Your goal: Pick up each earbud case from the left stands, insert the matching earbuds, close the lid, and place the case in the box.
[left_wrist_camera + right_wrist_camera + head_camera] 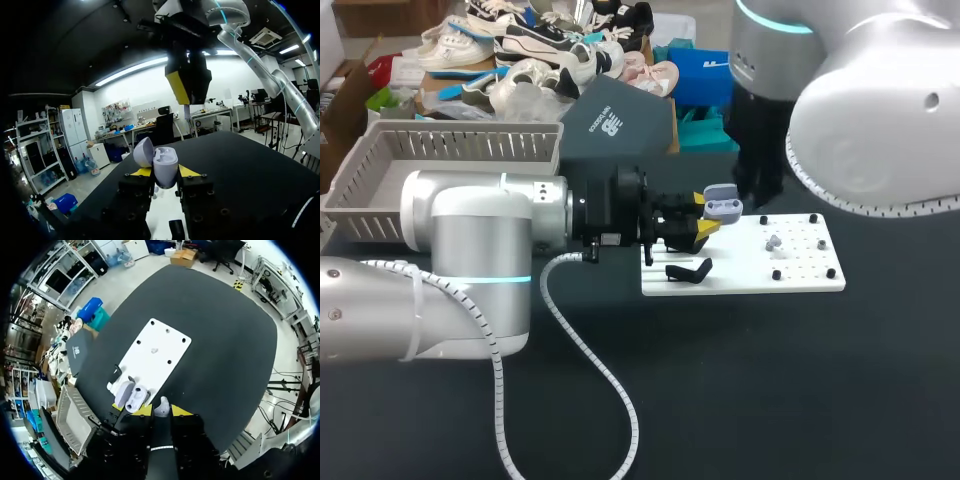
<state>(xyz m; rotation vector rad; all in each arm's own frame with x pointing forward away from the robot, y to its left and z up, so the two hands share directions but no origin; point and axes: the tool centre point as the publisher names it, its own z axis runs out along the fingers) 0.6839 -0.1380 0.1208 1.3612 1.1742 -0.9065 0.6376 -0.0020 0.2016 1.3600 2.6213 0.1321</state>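
- Two arms work over the dark surface (800, 400): the left arm (470, 230) enters from the left of the head view, the right arm (880, 120) from the upper right.
- At frame centre in the head view, the left fingers (704, 227) are closed partway on the earbud case (723, 205), with one yellow tip against each side.
- Its lid (142, 151) is swung open. The case is held over the left end of the white board (740, 278).
- In the left wrist view the case sits pinched between the arm's own tips. The right arm's yellow-tipped end hangs above and ahead of it.
- In the right wrist view the right fingers (176, 411) are nearly closed, pinching a small pale earbud (161, 407) between the tips.
- That earbud is just beside the open case, on the side away from the lid. Cannot tell if they touch.
- On the board's left end, a black stand (688, 270) lies below the left fingers.
- On the board's right half, a second earbud (772, 242) sits on a small peg among the black pegs (776, 274).
- In the upper left of the head view, the grey basket (450, 160) sits well apart from the board, behind the left arm.
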